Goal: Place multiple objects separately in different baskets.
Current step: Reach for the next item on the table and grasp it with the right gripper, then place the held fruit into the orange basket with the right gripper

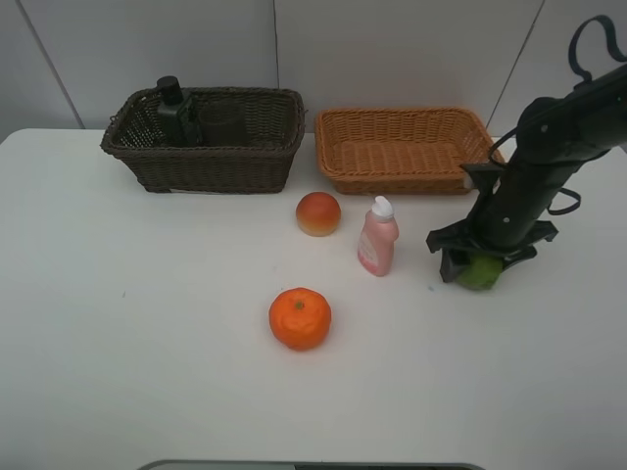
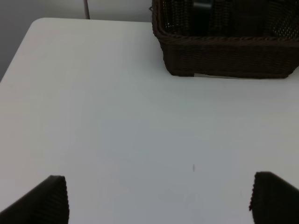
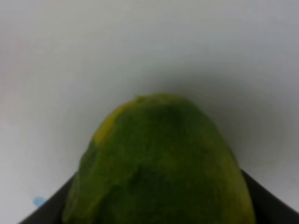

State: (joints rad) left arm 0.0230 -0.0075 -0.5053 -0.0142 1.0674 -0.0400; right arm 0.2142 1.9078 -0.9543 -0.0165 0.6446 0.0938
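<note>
Lime [image 1: 482,277] is enclosed on the tabletop [image 1: 147,343] by the right tool [image 1: 477,264], whose jaws are pressed against both its flanks, so the pick-up step is judged to be in hand. The left tool [image 2: 159,191] is held wide apart and empty. A straight lift is called for next, then carriage to the orange-tan basket [image 1: 402,174] just behind. Farther left, a dark bottle [image 1: 176,110] is seen standing in the dark brown basket [image 1: 220,168].

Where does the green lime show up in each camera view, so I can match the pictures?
Exterior high: the green lime sits at mid-right, to the right of the pink bottle.
Left wrist: not in it.
Right wrist: the green lime is seen close up and fills much of the picture.
Shared landmark: the white table, in all three.
</note>
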